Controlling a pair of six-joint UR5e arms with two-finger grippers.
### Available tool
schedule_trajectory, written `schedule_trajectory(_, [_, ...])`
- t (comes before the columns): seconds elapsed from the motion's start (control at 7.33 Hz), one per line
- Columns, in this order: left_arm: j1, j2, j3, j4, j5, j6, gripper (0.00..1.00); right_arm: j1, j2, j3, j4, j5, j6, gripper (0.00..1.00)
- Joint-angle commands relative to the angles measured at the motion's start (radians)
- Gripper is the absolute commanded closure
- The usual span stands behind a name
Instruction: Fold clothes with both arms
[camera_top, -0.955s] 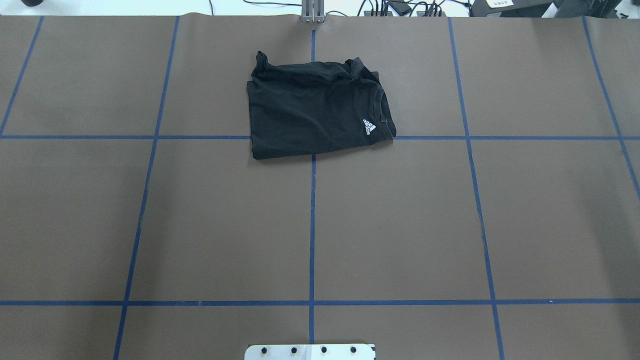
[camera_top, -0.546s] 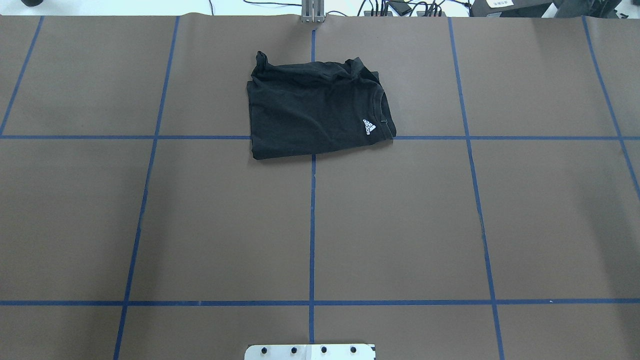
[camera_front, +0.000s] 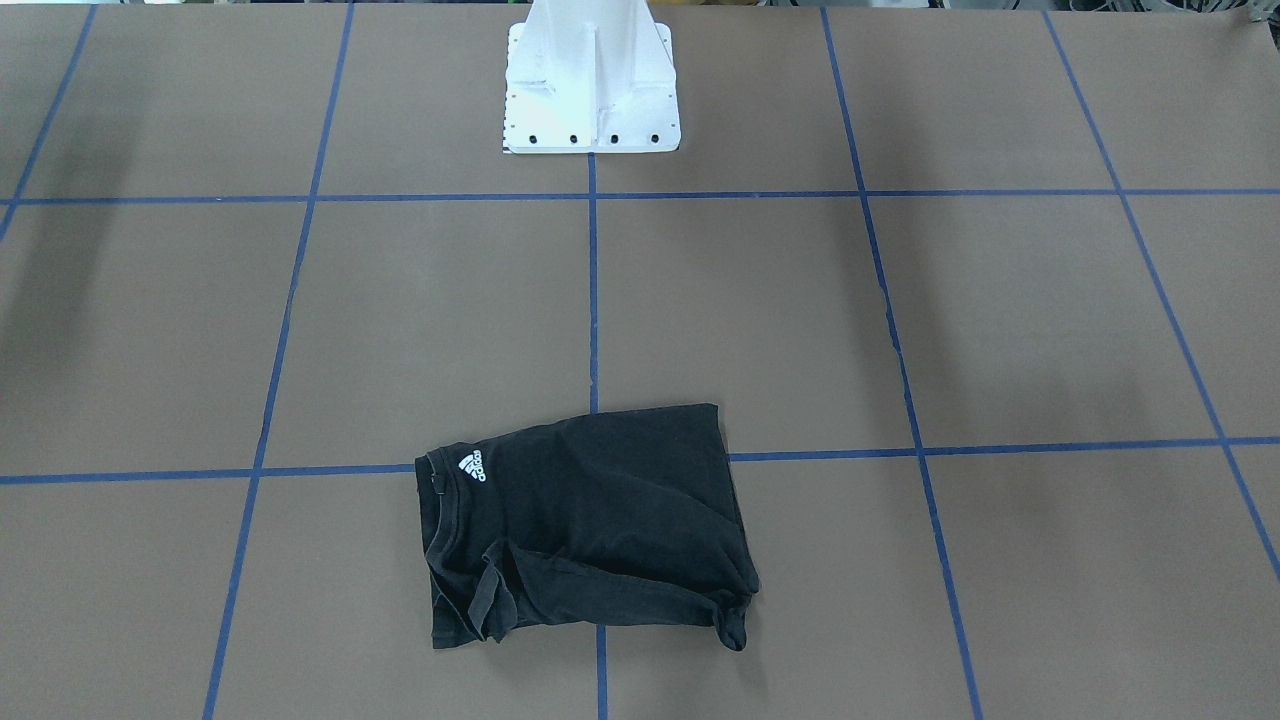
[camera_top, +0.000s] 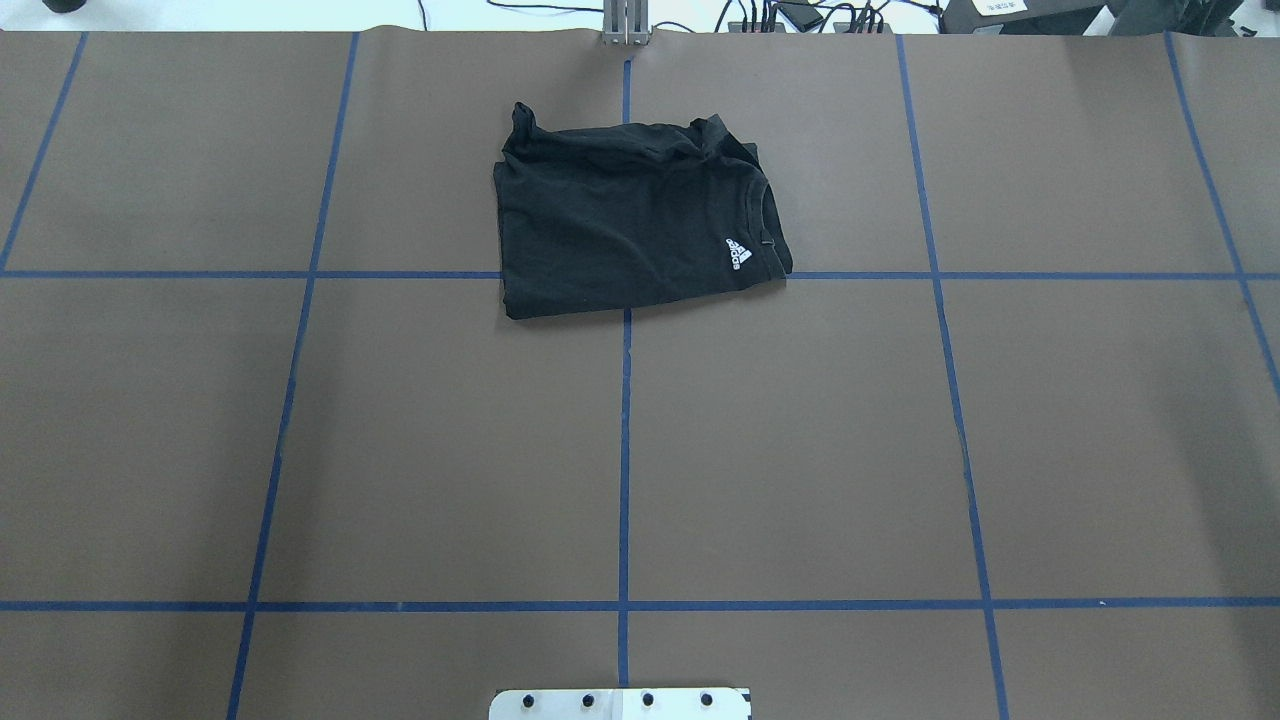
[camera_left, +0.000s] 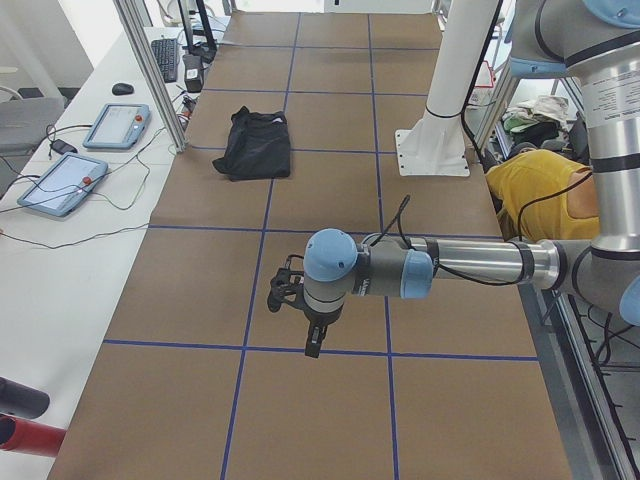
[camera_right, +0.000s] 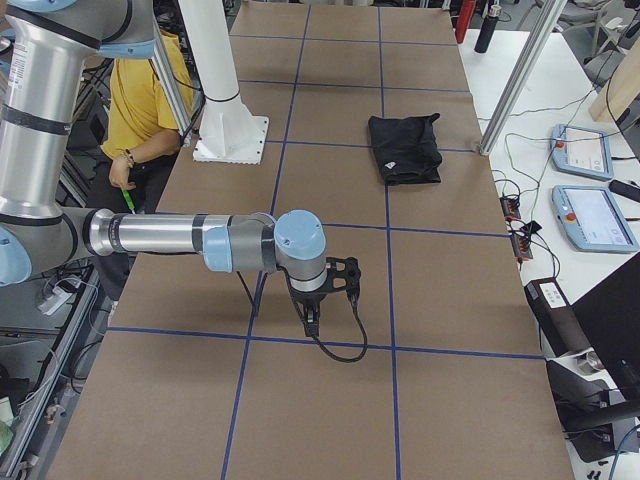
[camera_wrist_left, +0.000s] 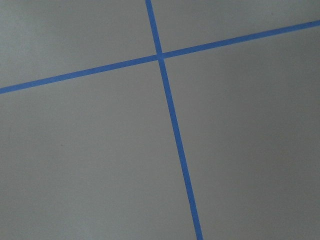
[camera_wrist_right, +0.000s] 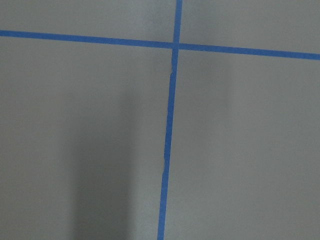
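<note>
Shirt (camera_top: 630, 225) lies folded, upper centre of the overhead view. Left fingers (camera_left: 313, 345) and right fingers (camera_right: 312, 322) hang well away; their opening cannot be told.

A robotics lab. In the front-facing view a white metal pedestal (camera_front: 590, 80) stands at twelve o'clock on a brown paper-covered, blue-taped table (camera_front: 1000, 320).

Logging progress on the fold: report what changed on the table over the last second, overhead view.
Nothing visibly changed. The folded black T-shirt lies in the same spot on the brown table, white logo up.
</note>
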Motion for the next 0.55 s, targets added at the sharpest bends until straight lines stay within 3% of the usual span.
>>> schedule_trajectory(0.0, [0.000,0.000,0.022,-0.001,0.000,-0.002,0.00,0.000,-0.001,0.000,-0.001,0.001,0.001,0.00])
schedule_trajectory(0.41, [0.002,0.000,0.047,-0.003,0.000,0.001,0.00,0.000,-0.001,-0.001,-0.001,0.001,0.001,0.00])
